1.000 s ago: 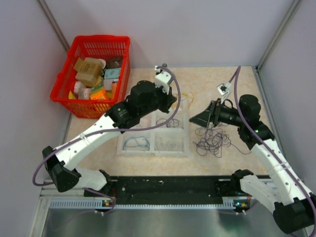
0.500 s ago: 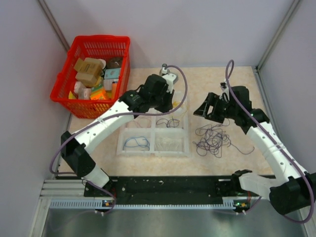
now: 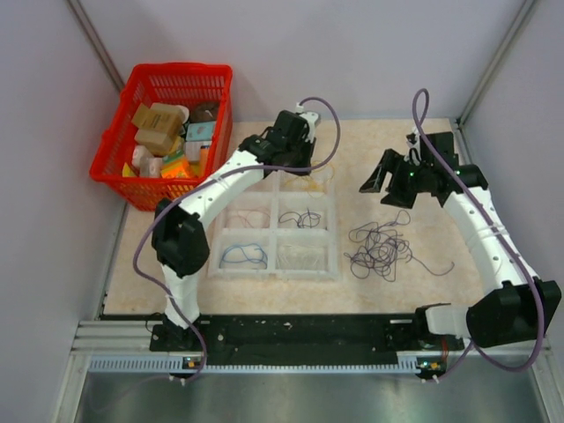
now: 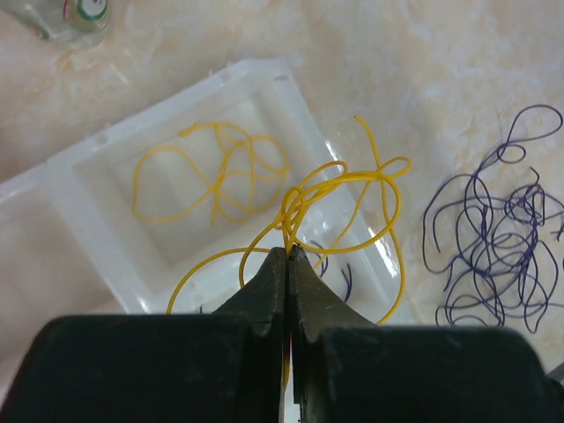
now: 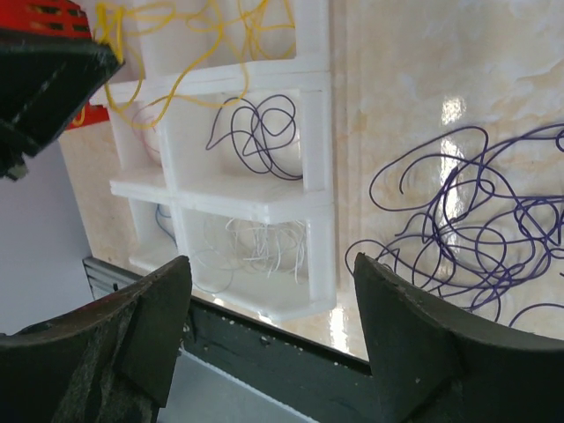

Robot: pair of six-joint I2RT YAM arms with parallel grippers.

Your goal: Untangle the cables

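Pinching shut on a yellow strand [image 4: 379, 169], the fingertips [image 4: 269, 282] of the left gripper [image 4: 288, 254] meet with nothing between them but the wire. The strand's loops fan out from them above a corner compartment of the white tray [image 4: 159, 110], where more yellow wire [image 4: 220, 176] already lies. Outward from there, the right wrist view shows the neighbouring compartments filled by colour: dark purple loops [image 5: 256, 132] in one and white strands [image 5: 260, 247] in the next. The top view adds a blue loop [image 3: 242, 256] and a pinkish one [image 3: 251, 216] in the tray's other column.

The right gripper [image 5: 273, 304] hangs with its fingers spread wide and nothing between them, held above the table [image 3: 423, 291] near the far side of the loose cables [image 3: 381, 248]. That bunch, mostly dark purple, lies on the table to the right of the tray, near it but apart from it, its loops crossing over one another.

The task looks partway done. Five colours sit sorted in the tray, and the yellow strand is gripped but not yet let go over its compartment. The purple heap is what is left, and it will likely need pulling apart strand by strand. A red basket [image 3: 167, 132] of boxes stands off to the left, with no part in this.
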